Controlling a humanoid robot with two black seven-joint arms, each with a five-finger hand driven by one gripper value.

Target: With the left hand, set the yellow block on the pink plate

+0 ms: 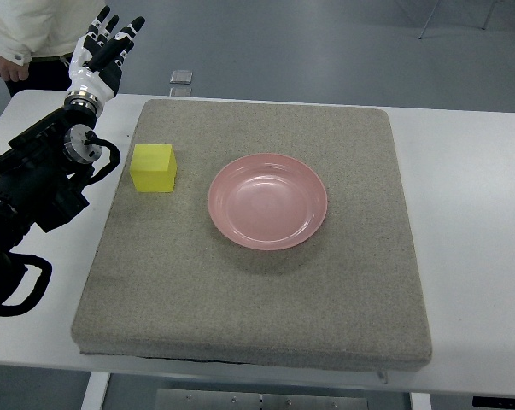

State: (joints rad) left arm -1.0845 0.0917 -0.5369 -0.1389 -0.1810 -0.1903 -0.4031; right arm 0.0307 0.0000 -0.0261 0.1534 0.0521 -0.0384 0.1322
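Hovering beyond the mat's far-left corner, left hand (110,47) has fingers spread, holding nothing; yellow block (153,168) sits ungrasped beside pink plate (267,202).

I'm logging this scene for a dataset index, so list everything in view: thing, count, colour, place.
yellow block: 1, yellow, on the mat's left part, left of the plate and apart from it
pink plate: 1, pink, near the mat's middle, nothing on it
mat: 1, grey-beige, covering most of the table
table: 1, white, under the mat
small object: 1, grey, on the floor beyond the table's far edge
person: 1, pale jacket, top left corner behind the table
left hand: 1, black and white, fingers spread, raised at the table's far left, holding nothing
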